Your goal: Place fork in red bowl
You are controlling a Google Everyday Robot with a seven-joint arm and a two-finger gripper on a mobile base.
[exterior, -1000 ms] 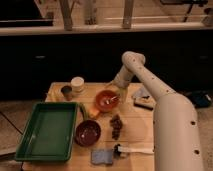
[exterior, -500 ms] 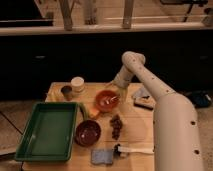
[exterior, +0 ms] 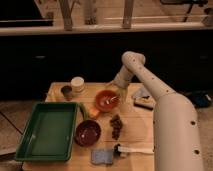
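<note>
The red bowl (exterior: 103, 104), bright orange-red, sits near the middle of the wooden table (exterior: 140, 131). A thin pale fork (exterior: 111, 99) lies inside it, toward its right side. My gripper (exterior: 118, 90) hangs just above the bowl's far right rim, at the end of the white arm that reaches in from the right. The fork's far end lies close below the gripper, and I cannot tell if they touch.
A dark maroon bowl (exterior: 88, 132) sits in front of the red one. A green tray (exterior: 47, 131) fills the left. A white cup (exterior: 77, 84), a small dark cup (exterior: 66, 92), a brown lump (exterior: 116, 126), a grey cloth (exterior: 102, 156) and a white-handled tool (exterior: 134, 149) lie around.
</note>
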